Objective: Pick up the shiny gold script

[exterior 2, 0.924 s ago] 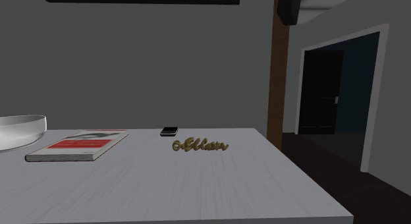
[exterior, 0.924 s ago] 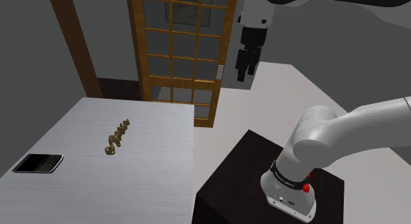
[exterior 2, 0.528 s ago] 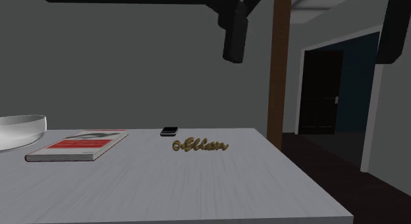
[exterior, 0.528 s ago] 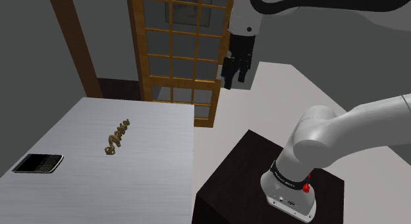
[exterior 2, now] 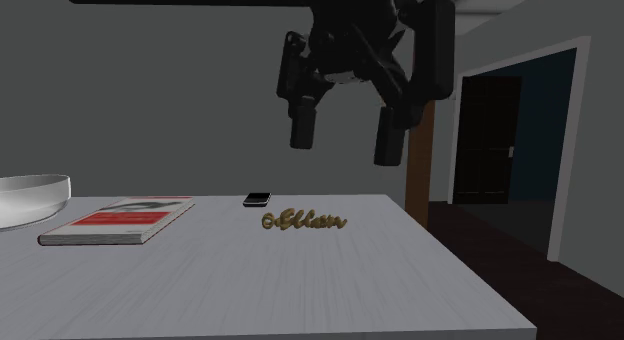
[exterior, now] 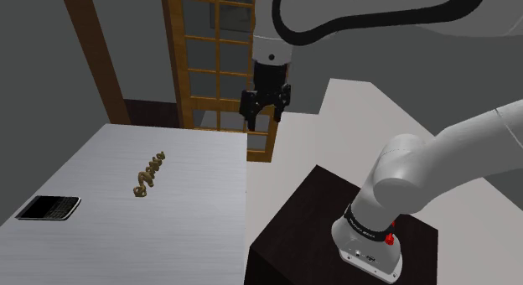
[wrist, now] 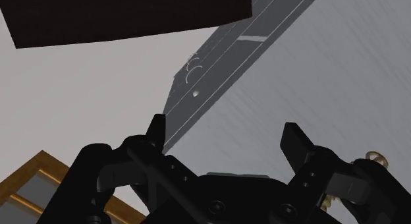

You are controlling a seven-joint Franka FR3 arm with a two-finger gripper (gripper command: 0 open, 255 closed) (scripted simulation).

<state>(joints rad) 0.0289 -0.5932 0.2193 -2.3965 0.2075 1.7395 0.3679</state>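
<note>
Describer: Since half a second ago, the white arm has swung toward the shoulder view's left and dipped lower. Its black gripper (exterior: 264,120) now hangs in front of the wooden lattice door (exterior: 220,65), above the far right corner of the grey table (exterior: 197,216).

Listener: Is the claw holding anything?

Describer: No. Its two fingers stand well apart with only air between them. In the second exterior view, the gripper (exterior 2: 345,146) hangs high over the table (exterior 2: 300,288).

Listener: Where is the gold script?

Describer: The gold script (exterior: 147,174) lies flat near the middle of the table, well apart from the gripper and below it. In the second exterior view, the script (exterior 2: 303,222) sits toward the far edge, with bare tabletop all around it. In the wrist view, a small gold curl (wrist: 375,157) peeks out beside one finger's base, past the gripper (wrist: 225,129).

Listener: What else is nearby?

Describer: A black phone (exterior: 49,208) lies on the table, near the script but not touching it. The second exterior view shows the phone (exterior 2: 257,199) just behind the script. In that view, a red and white book (exterior 2: 120,220) lies flat to the left, and a white bowl (exterior 2: 30,200) stands at the left edge. A brown wooden post (exterior 2: 428,178) rises beyond the table's far right corner.
</note>
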